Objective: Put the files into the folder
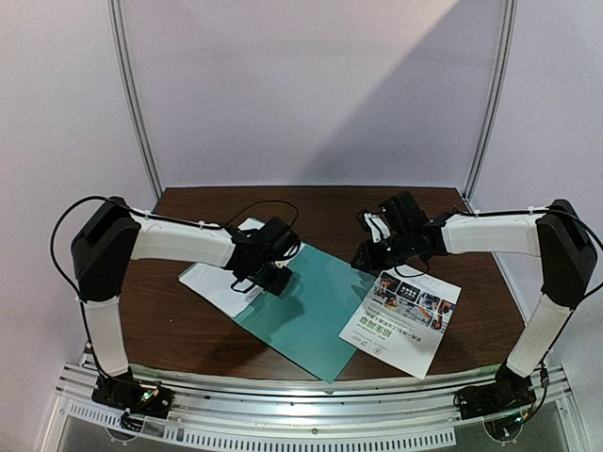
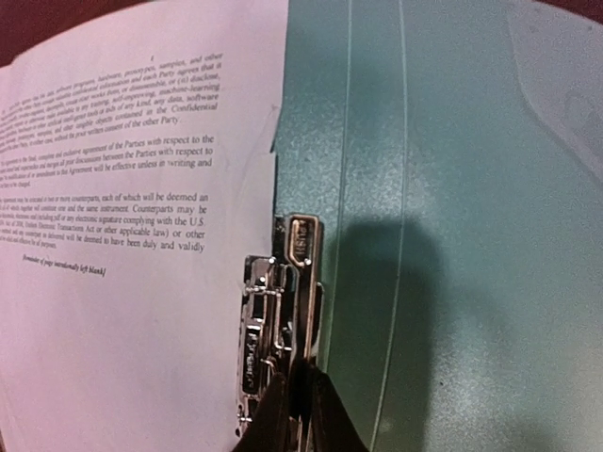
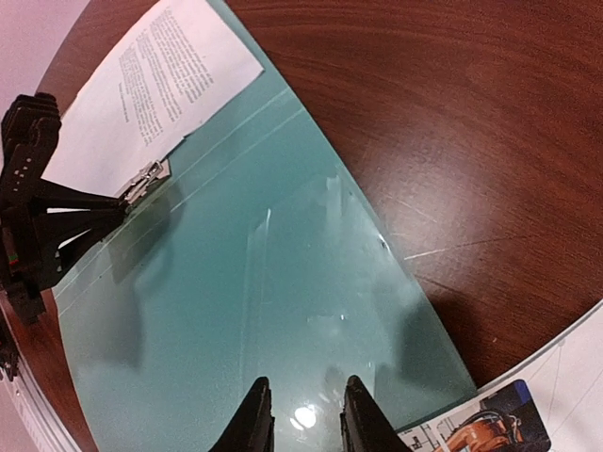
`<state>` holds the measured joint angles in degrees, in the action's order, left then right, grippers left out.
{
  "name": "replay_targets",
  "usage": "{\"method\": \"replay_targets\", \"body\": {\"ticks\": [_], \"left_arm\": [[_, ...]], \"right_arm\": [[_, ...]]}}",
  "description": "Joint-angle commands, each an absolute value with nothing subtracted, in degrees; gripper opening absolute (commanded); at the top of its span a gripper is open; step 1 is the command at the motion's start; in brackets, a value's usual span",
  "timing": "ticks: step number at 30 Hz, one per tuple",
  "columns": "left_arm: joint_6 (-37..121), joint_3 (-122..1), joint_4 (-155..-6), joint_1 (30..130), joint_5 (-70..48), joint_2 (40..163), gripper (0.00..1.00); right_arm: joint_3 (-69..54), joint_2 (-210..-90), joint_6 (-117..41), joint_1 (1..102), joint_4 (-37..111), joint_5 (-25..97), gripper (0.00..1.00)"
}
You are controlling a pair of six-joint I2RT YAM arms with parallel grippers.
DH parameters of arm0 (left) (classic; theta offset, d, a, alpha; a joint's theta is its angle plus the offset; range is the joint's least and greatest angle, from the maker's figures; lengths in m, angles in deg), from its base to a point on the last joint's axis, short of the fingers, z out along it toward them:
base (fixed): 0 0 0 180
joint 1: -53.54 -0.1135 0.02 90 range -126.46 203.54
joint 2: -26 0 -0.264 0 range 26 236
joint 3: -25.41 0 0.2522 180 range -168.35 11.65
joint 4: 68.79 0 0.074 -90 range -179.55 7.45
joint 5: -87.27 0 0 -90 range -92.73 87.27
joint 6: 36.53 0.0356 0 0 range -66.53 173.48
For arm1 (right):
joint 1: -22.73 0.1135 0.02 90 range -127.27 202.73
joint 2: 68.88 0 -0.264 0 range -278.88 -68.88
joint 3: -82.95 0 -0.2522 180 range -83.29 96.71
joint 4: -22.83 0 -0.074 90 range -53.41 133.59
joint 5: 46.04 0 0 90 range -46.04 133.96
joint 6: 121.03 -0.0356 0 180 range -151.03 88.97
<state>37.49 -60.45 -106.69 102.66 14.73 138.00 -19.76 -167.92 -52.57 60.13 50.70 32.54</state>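
The teal folder (image 1: 311, 315) lies flat mid-table. The text sheet (image 1: 209, 281) lies at its left, with one edge against the metal clip (image 2: 273, 320) on the spine. My left gripper (image 1: 275, 280) is down on the spine, fingers (image 2: 268, 424) pinched together on the clip's upright metal lever. The colour-photo sheet (image 1: 403, 318) lies on the table right of the folder, its corner showing in the right wrist view (image 3: 513, 424). My right gripper (image 3: 306, 414) is open and empty, hovering above the folder's right part (image 3: 283, 282).
Brown wooden table (image 1: 188, 330) with white walls behind and to the sides. A metal rail (image 1: 311, 410) runs along the near edge by the arm bases. The left arm's gripper shows at the left edge of the right wrist view (image 3: 38, 207).
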Motion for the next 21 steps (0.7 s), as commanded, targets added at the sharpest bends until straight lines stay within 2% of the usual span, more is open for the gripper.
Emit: {"method": "replay_targets", "body": {"ticks": [1, 6, 11, 14, 17, 21], "left_arm": [[30.6, -61.0, -110.0, 101.5, 16.8, 141.3, 0.08], [23.3, -62.3, -112.2, 100.1, 17.7, 141.2, 0.12], [20.3, -62.7, -111.3, 99.1, 17.3, 140.8, 0.13], [20.9, -62.7, -110.4, 98.9, 17.3, 140.1, 0.16], [21.9, -62.3, -109.1, 99.0, 17.1, 138.3, 0.27], [23.8, -62.8, -108.6, 99.0, 16.7, 136.5, 0.42]], "right_arm": [[-20.3, -165.3, -52.6, 58.7, 53.1, 35.4, 0.25], [-20.7, -164.5, -53.4, 57.6, 54.9, 37.1, 0.26], [-21.8, -162.9, -54.6, 56.5, 58.3, 40.3, 0.35], [-24.2, -160.5, -55.5, 55.4, 60.5, 42.8, 0.46], [-27.1, -157.1, -57.0, 53.6, 63.1, 46.1, 0.61], [-31.3, -151.2, -59.4, 50.9, 66.9, 47.6, 0.89]]}}
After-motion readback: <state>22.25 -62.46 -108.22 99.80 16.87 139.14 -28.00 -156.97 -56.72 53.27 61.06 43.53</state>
